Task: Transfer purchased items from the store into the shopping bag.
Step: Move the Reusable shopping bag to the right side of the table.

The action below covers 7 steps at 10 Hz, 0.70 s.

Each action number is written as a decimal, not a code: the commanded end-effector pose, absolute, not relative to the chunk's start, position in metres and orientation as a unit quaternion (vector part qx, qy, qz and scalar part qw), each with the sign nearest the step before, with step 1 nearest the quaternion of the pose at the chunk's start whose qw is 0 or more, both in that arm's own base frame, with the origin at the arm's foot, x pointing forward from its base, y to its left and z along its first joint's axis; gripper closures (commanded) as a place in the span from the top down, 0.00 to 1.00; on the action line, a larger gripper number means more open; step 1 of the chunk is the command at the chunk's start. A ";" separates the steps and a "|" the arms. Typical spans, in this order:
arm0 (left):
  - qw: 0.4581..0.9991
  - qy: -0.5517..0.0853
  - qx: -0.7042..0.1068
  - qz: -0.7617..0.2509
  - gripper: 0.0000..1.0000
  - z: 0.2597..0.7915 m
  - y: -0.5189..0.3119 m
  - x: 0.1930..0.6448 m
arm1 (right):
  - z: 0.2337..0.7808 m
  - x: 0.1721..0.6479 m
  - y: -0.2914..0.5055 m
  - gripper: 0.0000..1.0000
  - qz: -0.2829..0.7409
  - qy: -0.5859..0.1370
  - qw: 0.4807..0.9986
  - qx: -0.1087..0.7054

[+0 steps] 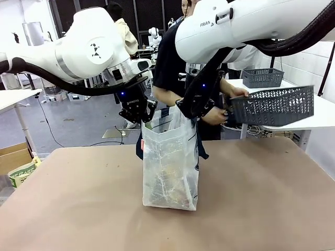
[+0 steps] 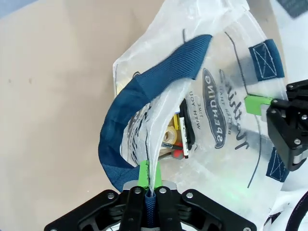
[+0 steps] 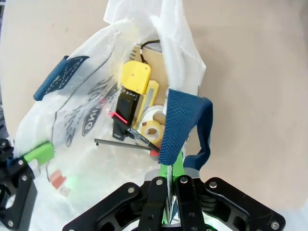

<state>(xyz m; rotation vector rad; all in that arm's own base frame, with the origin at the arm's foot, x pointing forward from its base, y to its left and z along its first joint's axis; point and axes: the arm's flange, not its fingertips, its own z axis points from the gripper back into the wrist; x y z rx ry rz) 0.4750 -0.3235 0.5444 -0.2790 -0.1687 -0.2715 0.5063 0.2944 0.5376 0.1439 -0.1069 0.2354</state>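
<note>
— How are the arms posed?
— Angled down over the table [image 1: 261, 198], the left gripper [image 1: 137, 114] and right gripper [image 1: 194, 109] each have their jaws pinched tight on the shopping bag [image 1: 170, 162] rim.
— And the goods?
— The purchased items [image 3: 134, 96] lie inside the upright bag.

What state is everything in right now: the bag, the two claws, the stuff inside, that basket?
shopping bag: upright on the table, mouth held open.
left gripper: shut on the shopping bag's rim, by a handle.
right gripper: shut on the opposite rim.
purchased items: lying inside the bag.
mesh basket: held off the table by the person.
</note>
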 end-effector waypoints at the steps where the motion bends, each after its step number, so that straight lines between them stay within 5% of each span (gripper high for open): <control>1: 0.973 -0.107 -0.152 -0.135 0.00 0.549 -0.326 0.474 | 0.540 0.514 0.303 0.00 0.105 -0.071 0.987 0.097; 7: 0.971 -0.103 -0.181 -0.117 0.00 0.543 -0.331 0.473 | 0.533 0.519 0.313 0.00 0.060 -0.061 0.987 0.137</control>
